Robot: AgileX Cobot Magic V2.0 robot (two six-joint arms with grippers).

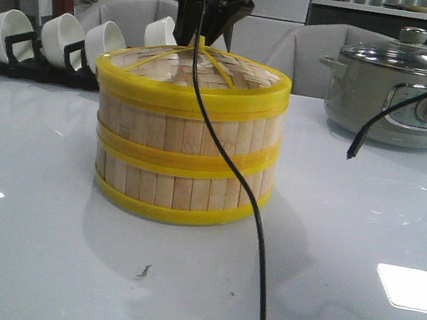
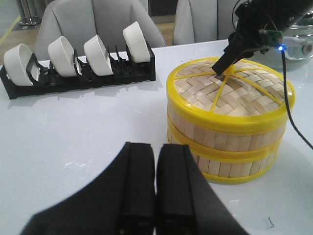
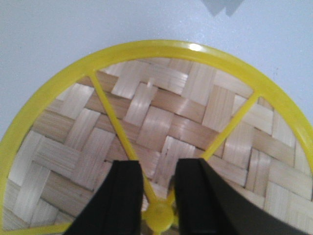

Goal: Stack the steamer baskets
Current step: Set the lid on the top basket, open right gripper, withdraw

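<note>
- The steamer baskets (image 1: 184, 143) sit stacked two high in the middle of the glossy white table (image 1: 364, 231), lined up neatly so they read as one drum.
- Walls are pale upright bamboo slats, a bit uneven in tone; bright yellow plastic-looking bands run around the base, the seam in the middle and the top edge.
- On top there's a lid (image 2: 230, 90): flat woven bamboo in a herringbone pattern, with a yellow rim and thin yellow spokes meeting at a small round knob (image 3: 159, 215).
- The right gripper (image 3: 157, 196) is down over the lid centre, black fingers (image 3: 124, 196) on either side of the knob with a narrow gap. Can't really tell whether they're pinching it or just close to it.
- The left gripper (image 2: 155, 181) hangs well above the table, back from the stack, its two black padded fingers pressed flat together, holding nothing.
- Behind on the left, a black rack (image 1: 35, 61) holds white ceramic bowls (image 1: 63, 37) tipped on edge.
- Back right there's a grey-green electric pot (image 1: 404, 96) with a glass lid and a dial, well apart from the stack.
- A thin black cable (image 1: 258, 239) dangles across the front view in front of the baskets.
</note>
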